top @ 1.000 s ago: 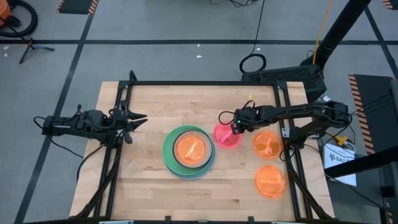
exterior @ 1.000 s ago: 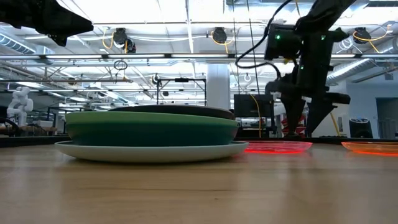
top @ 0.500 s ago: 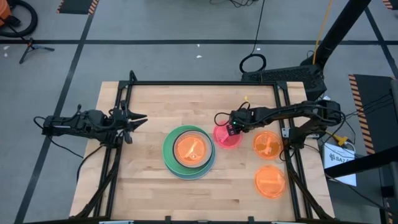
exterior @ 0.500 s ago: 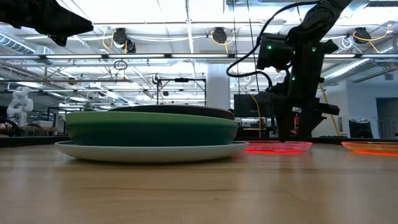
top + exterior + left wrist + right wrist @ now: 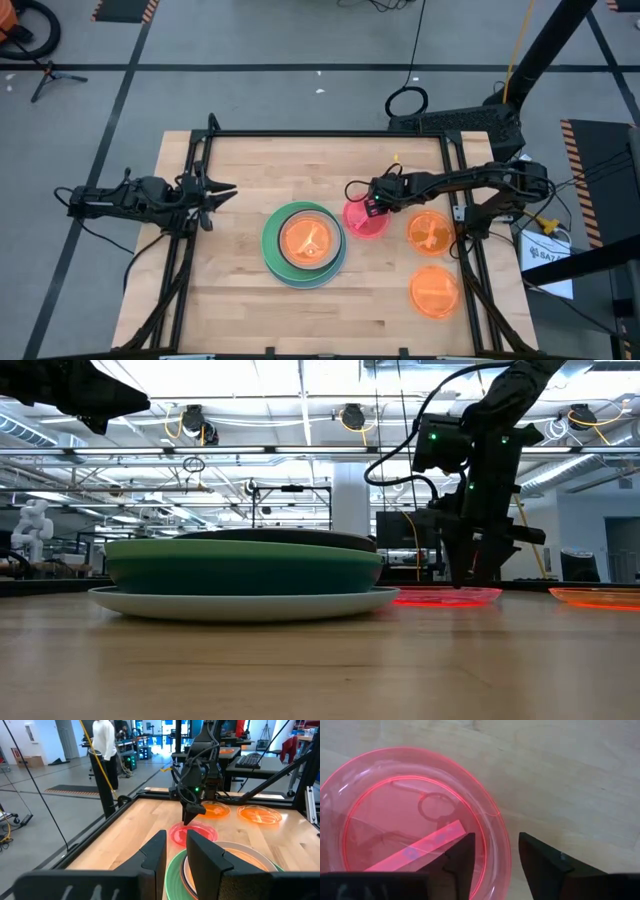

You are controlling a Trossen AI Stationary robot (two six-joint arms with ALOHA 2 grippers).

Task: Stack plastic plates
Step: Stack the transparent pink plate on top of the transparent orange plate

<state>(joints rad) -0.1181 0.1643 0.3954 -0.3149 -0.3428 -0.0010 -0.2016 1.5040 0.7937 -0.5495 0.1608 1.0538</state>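
Only right wrist view | right end effector (image 5: 494, 855) fingers apart, straddling pink plate (image 5: 400, 815) rim.

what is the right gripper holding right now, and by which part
Nothing is held yet. The right gripper has its fingers open astride the rim of the pink plate, one inside and one outside, not clamped. The left gripper waits empty at the table's left.

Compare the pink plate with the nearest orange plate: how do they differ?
The pink plate is pink and sits nearer the stack; the orange plate is orange and looks about the same size. The right gripper has its jaws astride the pink plate's rim; the orange plate lies untouched. Both are translucent, flat on the table.
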